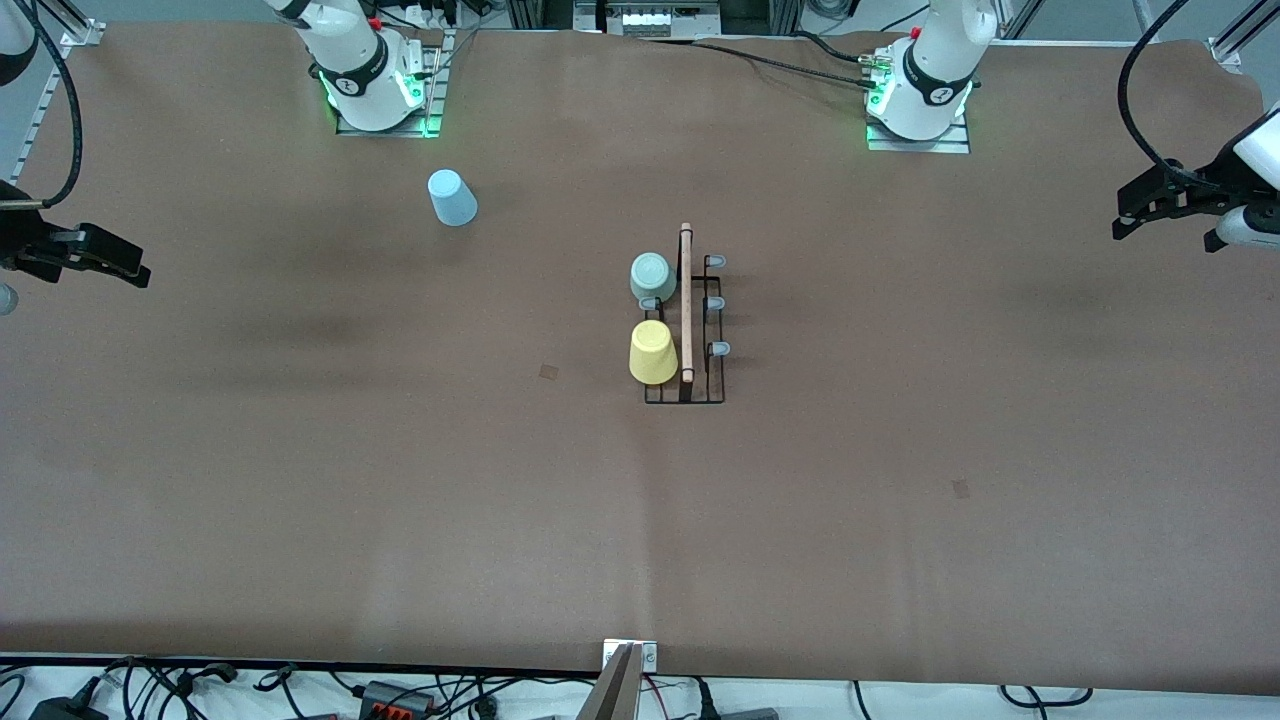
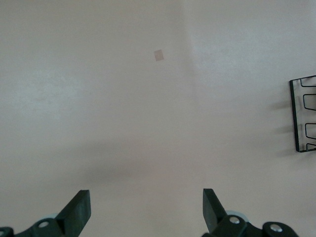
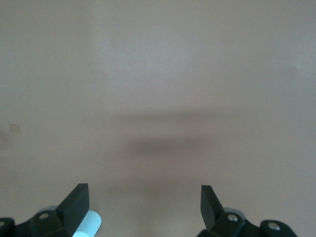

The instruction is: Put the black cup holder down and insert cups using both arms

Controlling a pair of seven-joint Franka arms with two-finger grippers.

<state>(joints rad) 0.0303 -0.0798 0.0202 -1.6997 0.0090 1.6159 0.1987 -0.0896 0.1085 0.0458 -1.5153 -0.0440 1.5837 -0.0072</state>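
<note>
Yellow cup (image 1: 652,352) and mint cup (image 1: 651,276) already sit on the holder (image 1: 686,310); blue cup (image 1: 452,197) remains loose near the right arm's base. Left pincer (image 1: 1140,215) and right pincer (image 1: 125,268) wait wide, empty, over the surface's (image 1: 400,480) ends.

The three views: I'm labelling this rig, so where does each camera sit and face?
Front view: high across the table, facing both bases; black cup holder mid-table.
Left wrist view: on the left arm, looking down past the open left tool at table.
Right wrist view: likewise, open right tool.
Shared: front and left wrist views show the holder.
</note>
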